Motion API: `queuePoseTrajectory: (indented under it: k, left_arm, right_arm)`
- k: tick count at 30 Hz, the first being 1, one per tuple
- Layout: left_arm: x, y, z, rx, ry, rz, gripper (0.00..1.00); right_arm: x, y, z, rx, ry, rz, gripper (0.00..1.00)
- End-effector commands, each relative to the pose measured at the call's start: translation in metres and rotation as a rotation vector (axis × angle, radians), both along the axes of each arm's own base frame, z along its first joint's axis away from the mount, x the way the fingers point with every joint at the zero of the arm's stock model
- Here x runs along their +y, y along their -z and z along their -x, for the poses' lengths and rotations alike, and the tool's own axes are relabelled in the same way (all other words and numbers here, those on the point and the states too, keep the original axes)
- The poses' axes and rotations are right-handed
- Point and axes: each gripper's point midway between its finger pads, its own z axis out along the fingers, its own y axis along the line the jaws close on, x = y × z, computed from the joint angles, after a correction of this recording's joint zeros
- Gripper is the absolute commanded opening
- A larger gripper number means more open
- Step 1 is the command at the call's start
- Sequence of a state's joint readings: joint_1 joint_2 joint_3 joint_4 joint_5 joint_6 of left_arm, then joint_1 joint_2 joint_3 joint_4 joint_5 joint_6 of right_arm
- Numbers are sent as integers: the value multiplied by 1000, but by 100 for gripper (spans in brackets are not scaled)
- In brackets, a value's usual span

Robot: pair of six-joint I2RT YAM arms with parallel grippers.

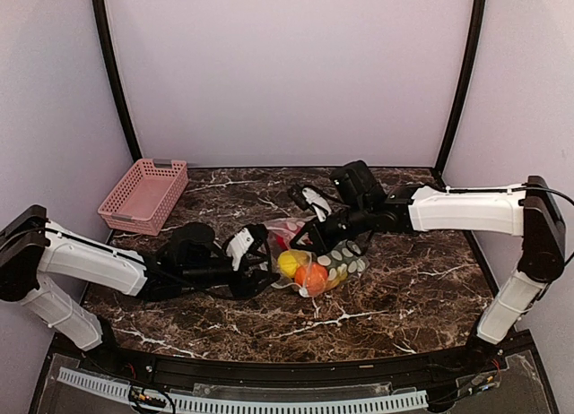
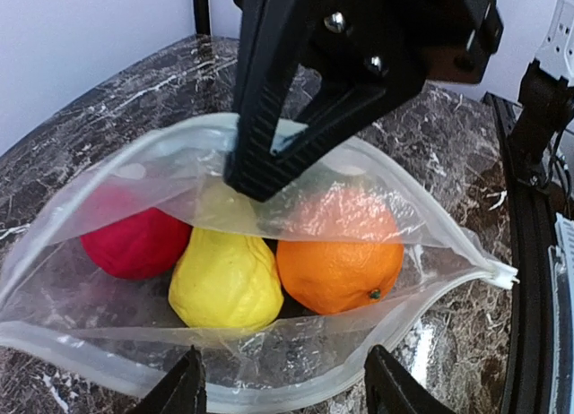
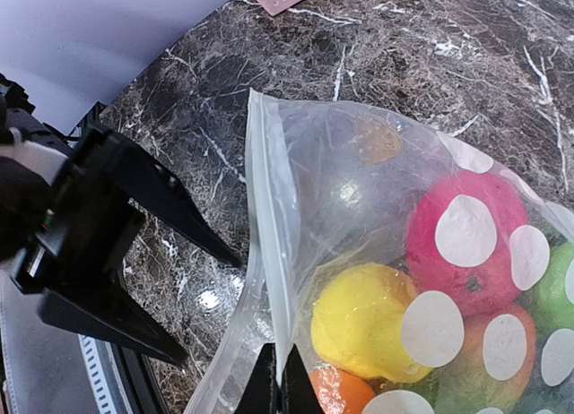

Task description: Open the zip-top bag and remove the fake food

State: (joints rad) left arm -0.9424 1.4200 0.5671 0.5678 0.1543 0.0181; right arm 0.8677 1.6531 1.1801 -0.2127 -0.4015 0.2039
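The zip-top bag (image 1: 336,257) lies at mid-table with its mouth held open toward my left arm. My right gripper (image 3: 280,378) is shut on the bag's upper lip and holds it up; it also shows in the left wrist view (image 2: 256,181). My left gripper (image 2: 282,392) stands open at the mouth, its fingers both outside the bag and gripping nothing. Inside sits the fake food: a magenta ball (image 2: 134,244), a yellow fruit (image 2: 224,284) and an orange (image 2: 339,266). A green piece (image 3: 556,288) shows behind the dotted face.
A pink slotted basket (image 1: 143,194) stands at the back left of the marble table (image 1: 404,297). Both forearms stretch low across the table toward the bag. Curtain walls close in the back and sides.
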Motion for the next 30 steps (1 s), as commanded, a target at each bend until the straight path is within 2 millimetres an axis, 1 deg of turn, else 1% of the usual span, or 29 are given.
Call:
queuePoseTrajectory:
  k: [1,2,3,4,5,6,7,8,12,15,18,22,23,27,28,30]
  left_arm:
    - [-15,-3,-10,-88,2,-7,60]
    - [-18,0,-12,-94,4,-4,60]
    - [-20,-2,-14,-111,3,1,60]
    - [-21,4,-16,-108,2,-12,60]
    - [-24,3,-18,-129,6,-13,60]
    - [-25,8,-18,-143,14,-31,59]
    - [-27,6,-19,-165,15,-18,59]
    - [-28,11,-20,-181,20,-31,58]
    - [-34,19,-25,-219,28,-48,57]
    - [-40,25,-32,-227,19,-59,56]
    - [-41,28,-43,-250,-24,-68,56]
    - [-46,38,-47,-256,-17,-83,60]
    - [-48,45,-46,-247,-11,-95,61]
    - [-51,58,-45,-224,8,-106,69]
    - [-53,59,-46,-222,10,-106,70]
    - [-53,70,-46,-205,15,-129,70]
  right_arm:
    - [11,-1,9,11,-23,-32,0]
    - [12,-3,11,12,-25,-36,0]
    - [13,-4,12,14,-28,-41,0]
    - [14,-4,14,17,-32,-46,0]
    - [15,-5,14,21,-33,-50,0]
    - [16,-5,15,24,-34,-54,0]
    - [17,-5,15,26,-35,-55,0]
    - [17,-4,15,27,-37,-56,0]
    - [19,-4,16,33,-40,-59,0]
    - [19,-6,16,31,-41,-62,0]
    - [19,-8,16,29,-42,-64,0]
    - [18,-4,18,36,-46,-60,0]
    - [18,-2,19,39,-48,-59,0]
    - [17,2,19,44,-46,-60,0]
    - [18,3,19,46,-47,-58,0]
    - [17,5,19,48,-46,-55,0]
